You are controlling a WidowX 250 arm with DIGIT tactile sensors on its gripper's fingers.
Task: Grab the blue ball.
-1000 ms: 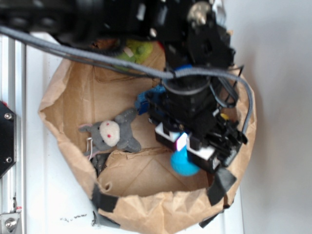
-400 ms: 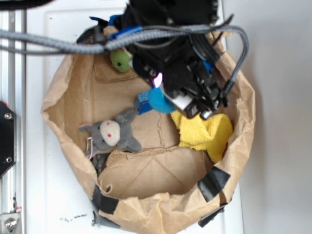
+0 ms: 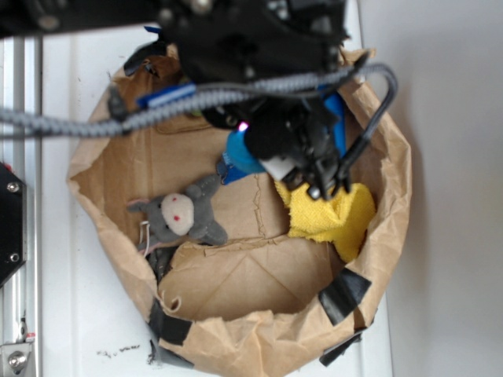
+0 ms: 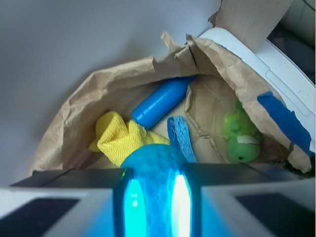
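White surface (image 3: pixel 78 298) carries an open brown paper bag (image 3: pixel 236 338); a metal rail (image 3: pixel 20 157) runs along the 9 o'clock edge. Hand (image 4: pixel 157 197) is clamped on the blue ball (image 4: pixel 153 168), raised above the bag floor near 12 o'clock. Bag contents: yellow cloth (image 3: pixel 334 216) at 3 o'clock, grey plush (image 3: pixel 179 216) at 9 o'clock, blue cylinder (image 4: pixel 160 101), sponge (image 4: pixel 180 138), green plush (image 4: pixel 241 138). Bare bag floor at 6 o'clock; rim crumpled, taped black
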